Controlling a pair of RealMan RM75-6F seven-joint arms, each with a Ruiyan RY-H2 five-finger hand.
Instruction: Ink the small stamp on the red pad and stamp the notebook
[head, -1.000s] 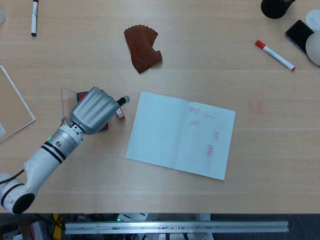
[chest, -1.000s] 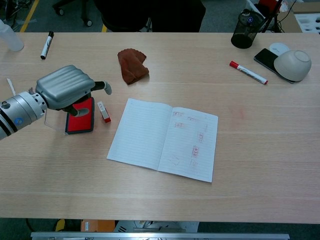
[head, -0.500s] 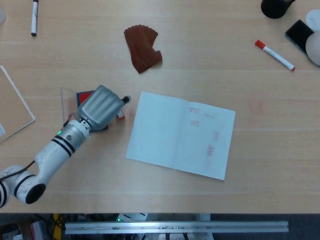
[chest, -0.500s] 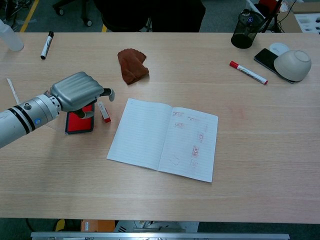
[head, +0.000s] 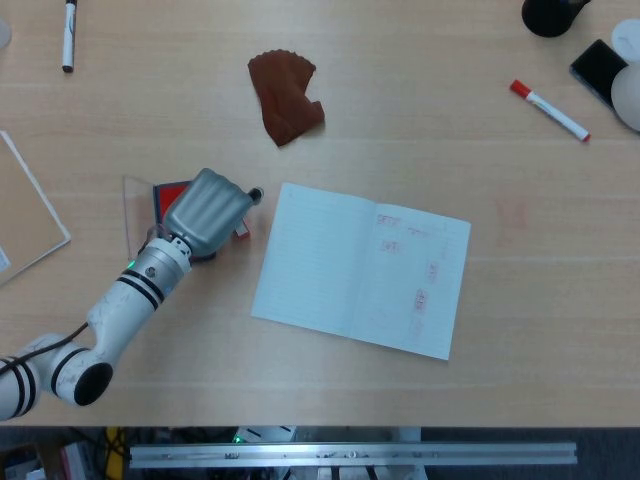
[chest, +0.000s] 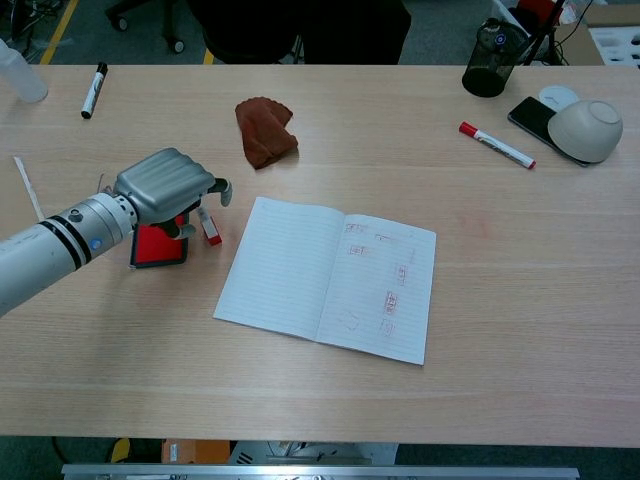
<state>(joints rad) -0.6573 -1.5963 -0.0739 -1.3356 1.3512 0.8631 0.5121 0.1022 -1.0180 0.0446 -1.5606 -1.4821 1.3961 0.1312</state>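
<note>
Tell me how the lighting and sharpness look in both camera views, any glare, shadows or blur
Head view: even, soft light, no glare, the notebook sharp, only a faint shadow under the left hand. Chest view: equally sharp, no motion blur on the left hand, a soft shadow beside the red pad, slight wide-angle bowing at the table's far edge.

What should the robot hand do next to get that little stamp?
Probably lower a bit and close its fingers on the small stamp. The left hand hangs over the red pad, and the stamp lies loose on the table just beside it, not yet picked up.
</note>
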